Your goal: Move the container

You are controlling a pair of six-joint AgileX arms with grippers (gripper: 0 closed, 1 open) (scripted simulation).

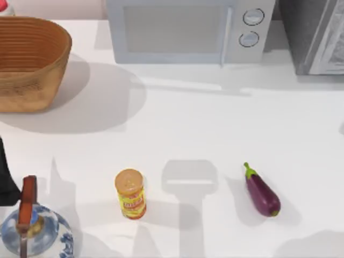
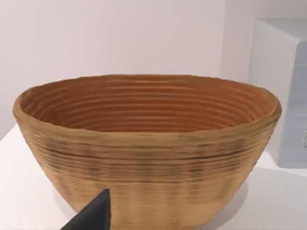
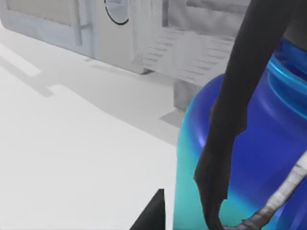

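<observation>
**Tabletop with the blue container in the right gripper**

Top view, left to right. A woven basket (image 1: 27,62) stands at the far left corner of the white table (image 1: 177,123). Below it, at the left edge, a dark part of the left arm (image 1: 4,174) shows just above a glass teapot (image 1: 35,231) with a brown handle, which stands at the near left corner. A can (image 1: 130,194) with a yellow label and an orange lid stands upright near the front, left of centre. A microwave (image 1: 185,29) stands at the back, its two dials toward the right. An eggplant (image 1: 262,192) lies right of centre, well apart from the can, with its green stem pointing to the back. A grey appliance (image 1: 314,35) fills the far right corner.

Left wrist view. The left gripper (image 2: 93,215) faces the basket's outer wall from close by, with the microwave's side to one side of the basket. Whether this gripper is open or closed cannot be told.

Right wrist view. The right gripper (image 3: 184,218) is closed on the container (image 3: 268,158), a cyan-blue bottle with a darker blue shoulder. A dark strap (image 3: 235,120) lies across the bottle's front and one finger touches its edge. The microwave stands beyond, across bare table.
</observation>
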